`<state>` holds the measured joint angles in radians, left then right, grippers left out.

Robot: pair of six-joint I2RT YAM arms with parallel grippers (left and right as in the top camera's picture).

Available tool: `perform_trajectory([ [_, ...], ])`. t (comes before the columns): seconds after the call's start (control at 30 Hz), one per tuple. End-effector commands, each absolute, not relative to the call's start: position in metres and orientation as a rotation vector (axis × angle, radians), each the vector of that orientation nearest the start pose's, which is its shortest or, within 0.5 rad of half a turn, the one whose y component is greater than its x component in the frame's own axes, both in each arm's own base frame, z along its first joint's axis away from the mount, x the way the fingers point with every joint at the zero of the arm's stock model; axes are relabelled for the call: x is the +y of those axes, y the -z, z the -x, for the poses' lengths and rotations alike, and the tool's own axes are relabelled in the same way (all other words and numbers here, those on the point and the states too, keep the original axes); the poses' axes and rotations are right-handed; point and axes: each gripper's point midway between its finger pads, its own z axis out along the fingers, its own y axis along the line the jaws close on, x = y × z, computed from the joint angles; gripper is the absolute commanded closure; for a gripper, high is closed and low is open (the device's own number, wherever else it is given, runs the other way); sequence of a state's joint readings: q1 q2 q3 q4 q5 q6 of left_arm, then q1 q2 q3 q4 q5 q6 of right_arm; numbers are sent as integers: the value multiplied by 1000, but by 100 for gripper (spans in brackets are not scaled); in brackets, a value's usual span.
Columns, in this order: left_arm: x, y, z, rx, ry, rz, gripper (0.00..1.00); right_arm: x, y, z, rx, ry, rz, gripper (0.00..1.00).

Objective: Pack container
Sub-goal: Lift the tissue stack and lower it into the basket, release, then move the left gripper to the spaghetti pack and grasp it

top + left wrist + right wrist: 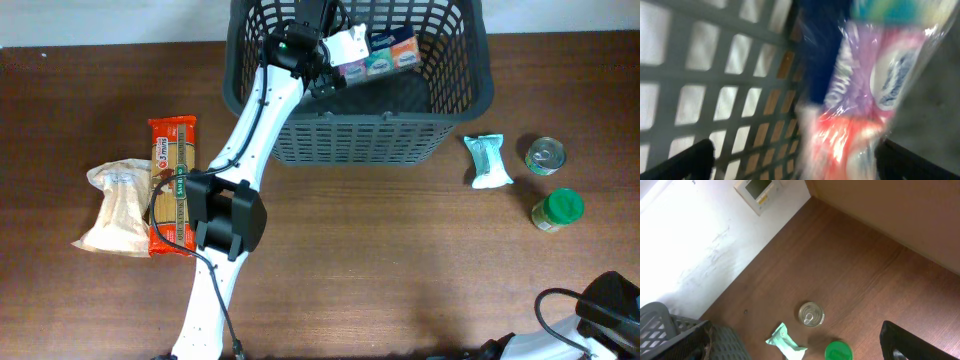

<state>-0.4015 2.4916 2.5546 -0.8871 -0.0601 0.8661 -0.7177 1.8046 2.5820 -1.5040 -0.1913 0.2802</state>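
The dark grey slotted basket (pixel 480 85) stands at the back middle of the table. My left gripper (pixel 335 62) reaches down inside it at the left. A clear-wrapped multipack of tissue packs (pixel 385 55) lies in the basket just past the fingers. In the left wrist view the pack (pixel 865 90) is blurred and sits between the wide-apart fingers (pixel 802 160), near the lattice wall (pixel 715 75). The fingers do not press on it. My right gripper (pixel 795 337) is open and empty, high above the table's right side.
A pasta packet (pixel 172 180) and a bagged loaf (pixel 118 205) lie at the left. A mint-green pouch (pixel 488 160), a tin can (pixel 545 155) and a green-lidded jar (pixel 557 210) lie right of the basket. The right arm's base (pixel 605 310) is at the bottom right.
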Motion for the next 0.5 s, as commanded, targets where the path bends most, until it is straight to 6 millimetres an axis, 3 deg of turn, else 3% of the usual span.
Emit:
perform_trajectory([
  [0.0,-211,-312,-575,1928,-217,-973,1,-235,-429,-314,2035,26,-1003,1],
  [0.17,-148,-421,-524,1885,-203,-735,1,-235,-429,-314,2035,26,-1004,1],
  [0.27,-100,-456,-486,1905,-239,-655,1,-235,-429,-314,2035,26,-1004,1],
  [0.37,-49,-456,-456,2011,-271,-559,1,-235,-429,-314,2035,26,-1003,1],
  [0.47,4,-427,-434,2201,-299,-443,1,-235,-429,-314,2035,26,-1003,1],
])
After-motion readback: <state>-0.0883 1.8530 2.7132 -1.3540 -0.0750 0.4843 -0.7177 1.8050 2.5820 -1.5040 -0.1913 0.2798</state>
